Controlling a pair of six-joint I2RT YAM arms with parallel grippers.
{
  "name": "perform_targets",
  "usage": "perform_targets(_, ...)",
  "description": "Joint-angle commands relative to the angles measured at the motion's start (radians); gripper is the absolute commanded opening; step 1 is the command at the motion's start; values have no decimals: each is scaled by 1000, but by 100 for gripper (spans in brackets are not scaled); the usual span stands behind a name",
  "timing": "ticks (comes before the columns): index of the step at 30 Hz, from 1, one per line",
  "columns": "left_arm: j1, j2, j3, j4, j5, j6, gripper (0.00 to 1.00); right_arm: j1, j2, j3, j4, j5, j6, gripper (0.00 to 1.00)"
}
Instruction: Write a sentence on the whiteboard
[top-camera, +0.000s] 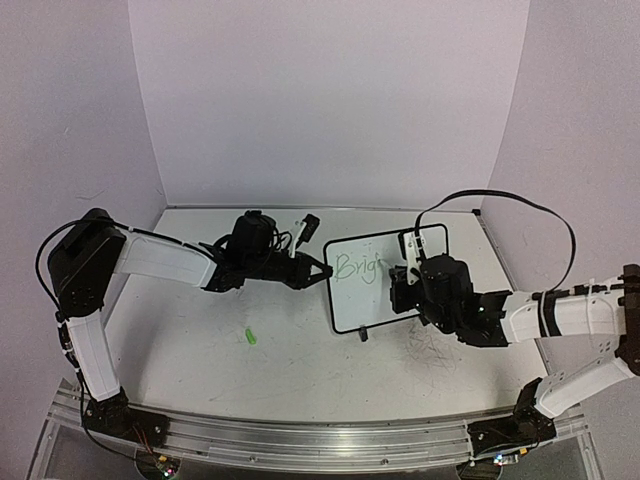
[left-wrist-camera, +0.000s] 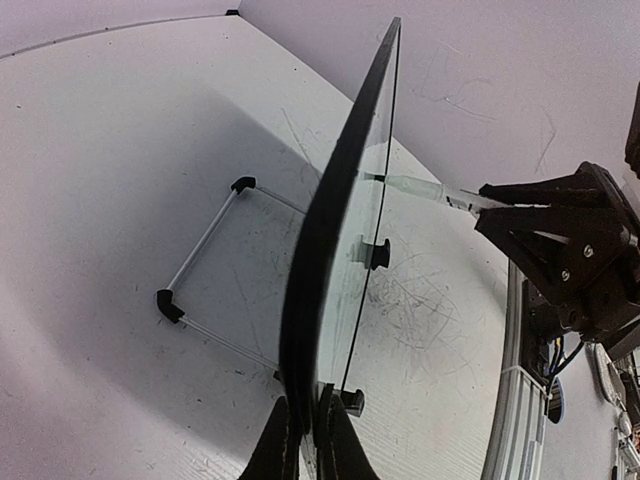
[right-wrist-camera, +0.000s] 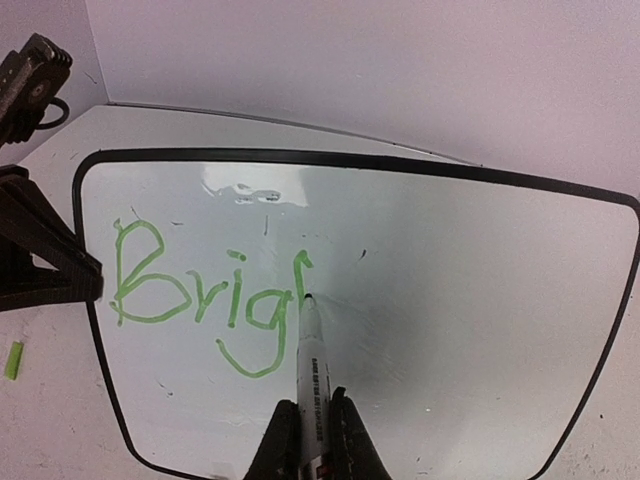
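The whiteboard (top-camera: 372, 303) stands tilted at mid-table, black-framed. My left gripper (top-camera: 322, 272) is shut on its left edge; in the left wrist view the board (left-wrist-camera: 335, 220) runs edge-on out of the jaws (left-wrist-camera: 303, 400). My right gripper (top-camera: 405, 282) is shut on a white marker (right-wrist-camera: 312, 365), whose tip touches the board face (right-wrist-camera: 480, 290). The sentence (right-wrist-camera: 200, 290), in light green, reads "Brig" plus one upright stroke beside the tip. It also shows in the top view (top-camera: 358, 267).
A small green marker cap (top-camera: 250, 336) lies on the scuffed tabletop left of the board, also in the right wrist view (right-wrist-camera: 12, 360). The board's wire stand with black feet (left-wrist-camera: 200, 270) rests behind it. Walls close in the back and both sides.
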Motion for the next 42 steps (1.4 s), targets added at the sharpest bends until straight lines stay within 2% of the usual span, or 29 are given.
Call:
perform_targets(1,-6,-34,28,-52,-34,46,0,-3,14,40,27,78,7,0)
perform_targets(34,-6,-34,30,-58,-36,52,0,-3,-31,-13,-67,21,80,0)
perform_targets(40,-6,-35,30,-59,-40,55,0,-8,-169,-20,-34,23,42,0)
perform_targets(42,-6,-35,31,-59,-40,55,0,-30,-169,-9,-32,9,27,0)
